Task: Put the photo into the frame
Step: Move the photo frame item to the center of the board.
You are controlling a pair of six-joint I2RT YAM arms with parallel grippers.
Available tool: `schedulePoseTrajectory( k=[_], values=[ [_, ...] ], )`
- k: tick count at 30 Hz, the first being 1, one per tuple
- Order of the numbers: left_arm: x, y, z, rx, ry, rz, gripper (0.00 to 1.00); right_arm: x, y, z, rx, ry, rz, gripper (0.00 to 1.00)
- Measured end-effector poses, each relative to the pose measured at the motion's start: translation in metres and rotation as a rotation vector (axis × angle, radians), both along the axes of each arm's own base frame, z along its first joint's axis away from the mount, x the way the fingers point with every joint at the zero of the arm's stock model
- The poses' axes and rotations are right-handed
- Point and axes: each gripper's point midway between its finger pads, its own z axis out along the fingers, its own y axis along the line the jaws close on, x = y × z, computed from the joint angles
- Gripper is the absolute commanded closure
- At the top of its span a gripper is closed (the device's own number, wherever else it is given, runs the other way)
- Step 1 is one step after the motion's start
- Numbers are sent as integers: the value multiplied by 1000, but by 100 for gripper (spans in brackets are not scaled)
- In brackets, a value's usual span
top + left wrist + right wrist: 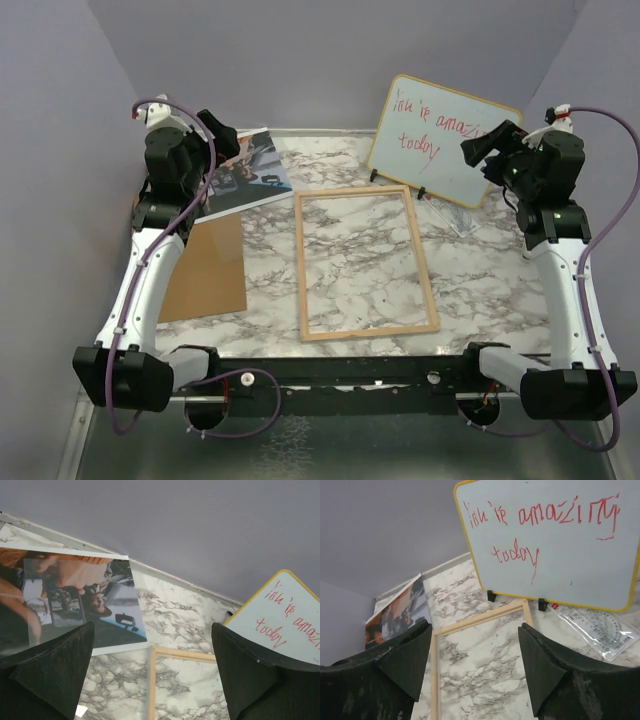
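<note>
Step in hand: approach; photo not yet gripped.
Left claw [152, 627] wide, empty, above photo [250, 172] at far-left of surface; right claw [475, 625] wide, empty. Frame [352, 190] flat at centre, corner just beside photo. Next: grip photo's edge (possibly raised, unclear) and carry it over.

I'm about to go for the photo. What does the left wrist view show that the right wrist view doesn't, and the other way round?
Left wrist only: most of the photo face with its white border, and its near corner close to a far corner of the frame. Right wrist only: a protractor in a clear sleeve beside the whiteboard, the board's two black feet, and its whole red writing. Both: photo, the frame's far rail, whiteboard, marble tabletop.
</note>
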Motion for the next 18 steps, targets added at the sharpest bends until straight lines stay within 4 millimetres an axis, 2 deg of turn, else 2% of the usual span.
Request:
schedulePoseTrajectory(
  k=[3, 7, 9, 14, 16, 18],
  values=[
    [-3, 1, 7, -5, -62, 3, 1, 1, 8, 4, 20, -19, 43, 25],
    [-1, 0, -6, 11, -66, -7, 1, 8, 29, -6, 50, -31, 167, 24],
    [5, -2, -19, 24, -39, -21, 1, 15, 40, -21, 94, -5, 225, 24],
    [19, -18, -74, 34, 109, -109, 1, 32, 73, -75, 278, 125, 325, 22],
    [18, -22, -94, 34, 161, -134, 1, 36, 93, -94, 311, 182, 359, 22],
    [13, -23, -111, 41, 208, -147, 1, 36, 123, -110, 321, 236, 410, 22]
  ],
)
